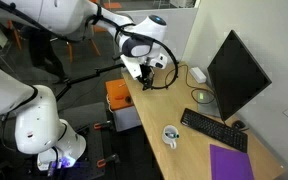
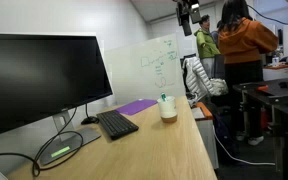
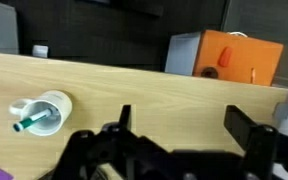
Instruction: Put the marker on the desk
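Desk, 1: long rectangular, pale tan wood-look top (image 1: pixel 159 105), runs the length of both exterior views

Robot arm, 1: white, jointed (image 1: pixel 64 12), reaching in over the desk end nearest the cabinet

Monitor, 1: flat black screen (image 1: pixel 234 75), upright along the desk's back edge, dark

Cabinet, 1: small, orange-topped (image 1: pixel 119 95), standing just beside the desk edge, off the desktop

Keyboard, 1: black, flat (image 1: pixel 214 130), in front of the monitor

Mat, 1: purple rectangular sheet (image 1: pixel 231 162), lying flat beside the keyboard

Gripper, 1: black two-finger pincer (image 3: pixel 179 115), above the desktop and touching nothing. Jaws wide apart, nothing between them, bare wood showing in the gap

Mug, 1: white round cup (image 3: pixel 42 112), upright on the desk, well apart from the gripper

Marker, 1: teal-capped pen (image 3: pixel 29 123), inside the mug, leaning on its rim, not on the desk surface
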Robot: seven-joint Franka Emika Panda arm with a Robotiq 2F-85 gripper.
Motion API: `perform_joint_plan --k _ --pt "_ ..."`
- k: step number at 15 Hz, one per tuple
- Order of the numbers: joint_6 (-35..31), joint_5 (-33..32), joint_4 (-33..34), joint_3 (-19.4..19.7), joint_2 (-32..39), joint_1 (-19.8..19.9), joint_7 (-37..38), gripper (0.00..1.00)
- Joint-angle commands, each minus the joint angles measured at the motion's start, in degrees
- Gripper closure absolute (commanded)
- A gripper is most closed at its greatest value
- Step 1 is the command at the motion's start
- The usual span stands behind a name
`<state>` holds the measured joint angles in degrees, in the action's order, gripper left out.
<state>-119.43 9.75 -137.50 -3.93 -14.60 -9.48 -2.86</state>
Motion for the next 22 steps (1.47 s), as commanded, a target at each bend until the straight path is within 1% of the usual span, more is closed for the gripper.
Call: perform_joint_plan --k 1,14,15,17,22 --pt "0.13 0.19 0.11 -0.72 -0.01 0.75 -0.14 0.0" --pt "0.13 0.19 0.12 -0.72 -0.01 0.75 -0.14 0.0" --pt "-0.07 -1.47 0.49 -0.71 0.58 0.5 -3.5 0.0" --pt "-1.19 -6.24 1.18 -1.14 2.41 0.52 -7.6 0.0" --pt "-0.11 -11.28 4.01 -0.76 9.39 0.25 -20.48 0.0"
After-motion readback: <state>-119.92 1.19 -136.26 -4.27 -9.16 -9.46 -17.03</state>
